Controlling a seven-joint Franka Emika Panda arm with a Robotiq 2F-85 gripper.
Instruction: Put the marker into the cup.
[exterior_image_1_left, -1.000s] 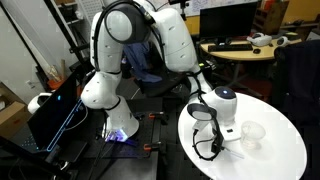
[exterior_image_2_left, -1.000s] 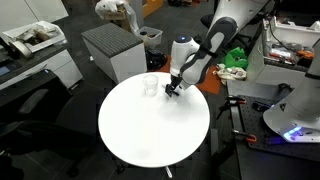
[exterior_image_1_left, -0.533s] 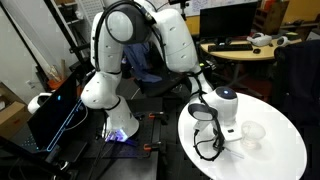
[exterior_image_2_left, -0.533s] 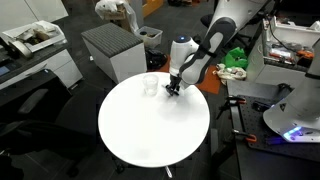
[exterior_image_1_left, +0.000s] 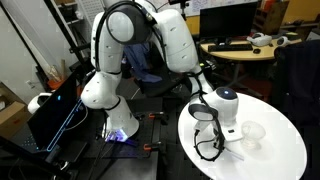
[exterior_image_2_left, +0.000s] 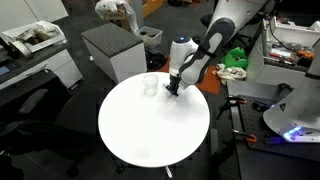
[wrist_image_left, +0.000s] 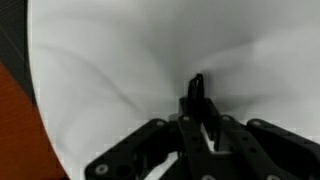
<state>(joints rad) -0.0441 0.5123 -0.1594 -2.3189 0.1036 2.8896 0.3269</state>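
In the wrist view my gripper (wrist_image_left: 198, 128) is shut, its two dark fingers pressed together on the marker (wrist_image_left: 197, 88), a short dark stick whose end pokes out beyond the fingertips over the white table. In both exterior views the gripper (exterior_image_1_left: 220, 140) (exterior_image_2_left: 170, 92) reaches down to the tabletop. The marker is too small to make out there. The cup (exterior_image_1_left: 252, 131) (exterior_image_2_left: 151, 85) is a faint clear tumbler standing upright on the table, a short way beside the gripper and apart from it.
The round white table (exterior_image_1_left: 270, 160) (exterior_image_2_left: 150, 135) carries only the cup and the gripper. A grey cabinet (exterior_image_2_left: 112, 50) stands behind it, a desk with clutter (exterior_image_1_left: 245, 45) further back, and a black cable (exterior_image_1_left: 205, 150) hangs from the wrist.
The jaws have gone from wide open to shut on the marker. The arm has stayed in the same spot on the table.
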